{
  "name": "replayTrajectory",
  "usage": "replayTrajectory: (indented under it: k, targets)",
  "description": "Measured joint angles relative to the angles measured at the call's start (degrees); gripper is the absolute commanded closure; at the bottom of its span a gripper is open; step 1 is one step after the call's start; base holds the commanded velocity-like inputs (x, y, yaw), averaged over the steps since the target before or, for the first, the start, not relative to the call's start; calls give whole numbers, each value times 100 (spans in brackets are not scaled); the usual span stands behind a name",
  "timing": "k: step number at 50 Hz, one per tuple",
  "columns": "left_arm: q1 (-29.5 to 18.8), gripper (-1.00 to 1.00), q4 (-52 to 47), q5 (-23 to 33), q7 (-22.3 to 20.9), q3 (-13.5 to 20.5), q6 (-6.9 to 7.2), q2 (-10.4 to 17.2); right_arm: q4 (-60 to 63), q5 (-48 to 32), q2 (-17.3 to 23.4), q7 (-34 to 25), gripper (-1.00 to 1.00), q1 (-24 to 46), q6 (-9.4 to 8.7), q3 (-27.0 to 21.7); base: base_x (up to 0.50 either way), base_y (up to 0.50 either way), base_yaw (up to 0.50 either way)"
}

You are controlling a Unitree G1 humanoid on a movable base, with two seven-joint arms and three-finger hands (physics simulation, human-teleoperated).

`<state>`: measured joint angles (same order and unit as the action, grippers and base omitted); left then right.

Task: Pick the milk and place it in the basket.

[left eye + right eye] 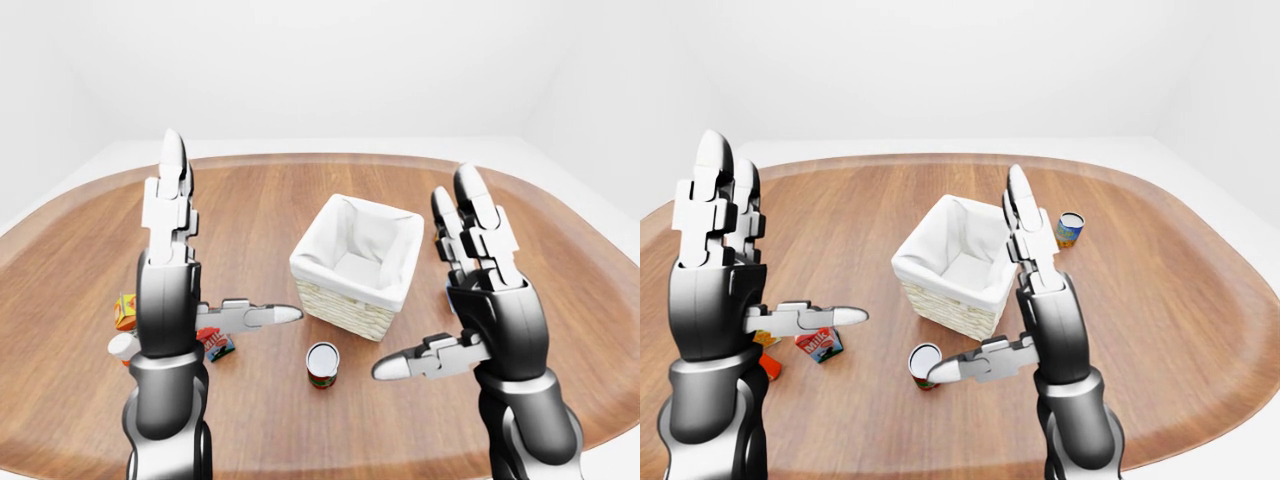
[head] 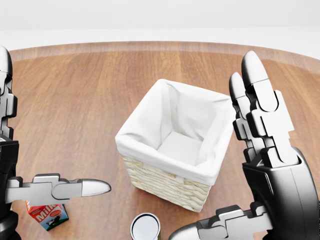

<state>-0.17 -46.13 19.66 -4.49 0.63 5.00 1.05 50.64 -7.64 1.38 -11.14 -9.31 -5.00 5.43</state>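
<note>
The milk carton [image 2: 47, 216], red, white and blue, lies on the wooden table at the lower left of the head view, just under my left thumb; it also shows in the right-eye view [image 1: 820, 343]. The wicker basket [image 1: 345, 310] with a white cloth lining stands in the middle of the table, with nothing in it. My left hand [image 1: 215, 250] is raised above the carton, fingers up, thumb pointing right, open and holding nothing. My right hand [image 1: 430, 285] is raised at the basket's right, open and holding nothing.
A can with a red label [image 1: 322, 365] stands below the basket between my hands. A blue and yellow can [image 1: 1070, 229] stands right of the basket. An orange carton [image 1: 125, 312] and a white-topped item [image 1: 122, 347] sit behind my left arm.
</note>
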Motion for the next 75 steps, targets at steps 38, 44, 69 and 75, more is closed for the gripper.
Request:
replayTrajectory:
  k: [38,44,69,75]
  targets:
    - [626,-100,1278,1171,-709,1078,-1000,370,-63,20,-4,30,-100,-57,0,-62,8,0,0]
    - [748,-100,1361,1274,-1024,1297,-1000,381,-47,15,-9,33,-100,-35,0,-69,4,0,0]
    - [563,-100,2450,1523,-915,1739,-1000,643,109,-10,-14,7,-100,146,0,-78,3,0,0]
    - [425,-100,2826,1564,-702,1732,-1000,749,211,-4,-20,5,-100,243,0,-129,0,0,0]
